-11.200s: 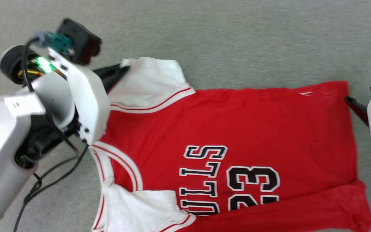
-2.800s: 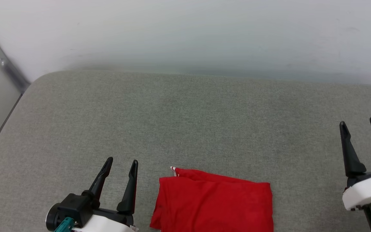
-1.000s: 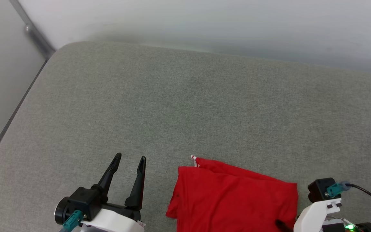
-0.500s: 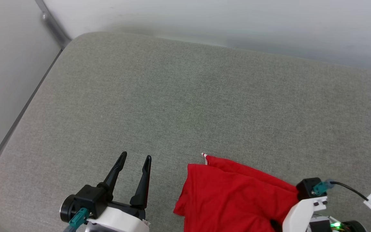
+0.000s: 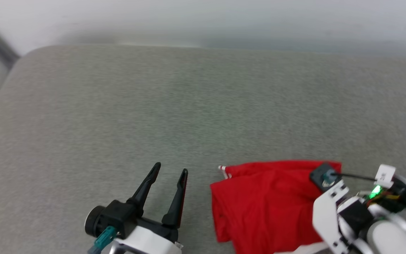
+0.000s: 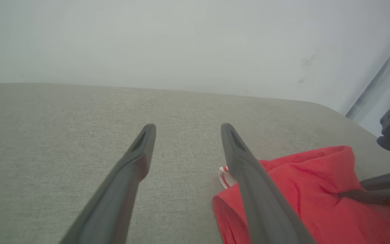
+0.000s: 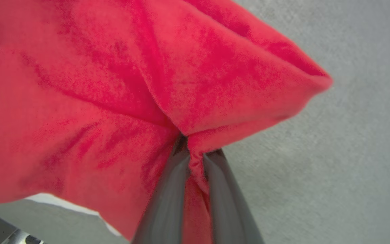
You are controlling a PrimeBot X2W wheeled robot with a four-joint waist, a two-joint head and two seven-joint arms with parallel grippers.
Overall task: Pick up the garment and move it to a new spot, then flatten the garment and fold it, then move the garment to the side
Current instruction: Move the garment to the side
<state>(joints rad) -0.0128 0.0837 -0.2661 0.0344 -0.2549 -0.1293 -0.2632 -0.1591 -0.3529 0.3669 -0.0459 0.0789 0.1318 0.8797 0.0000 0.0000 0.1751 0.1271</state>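
Looking down from the head, the garment (image 5: 270, 201) lies as a folded red bundle at the lower right of the grey cloth-covered surface (image 5: 153, 106), plain red side up, with a small bit of white-and-red trim (image 5: 222, 168) poking out at its upper left corner. The left jaws stand wide and empty just to the garment's left, their dark fingers (image 5: 146, 188) pointing up the picture and clear of the cloth. The right arm's white wrist (image 5: 330, 215) covers the garment's right edge, a green light (image 5: 375, 191) glowing beside it; from here I cannot tell how the right jaws stand. A pale wall (image 5: 203, 17) runs along the far edge. The picture is a little blurred.

From the left wrist, the two fingers (image 6: 127, 176) spread well apart above bare surface (image 6: 46, 135). The garment (image 6: 300, 196) sits to the right, partly behind the right-hand finger, its striped trim (image 6: 223, 174) just beside that finger. The other arm's dark fingers (image 6: 381, 193) come in from the right edge and meet the red cloth.

From the right wrist, the fingers (image 7: 168, 196) are nearly closed, pinching a bunched fold of the garment (image 7: 96, 84) between their tips. Creases fan out from the pinch, and a strip of white fabric (image 7: 63, 203) shows under the red at the lower left. Grey surface (image 7: 350, 152) lies to the right.
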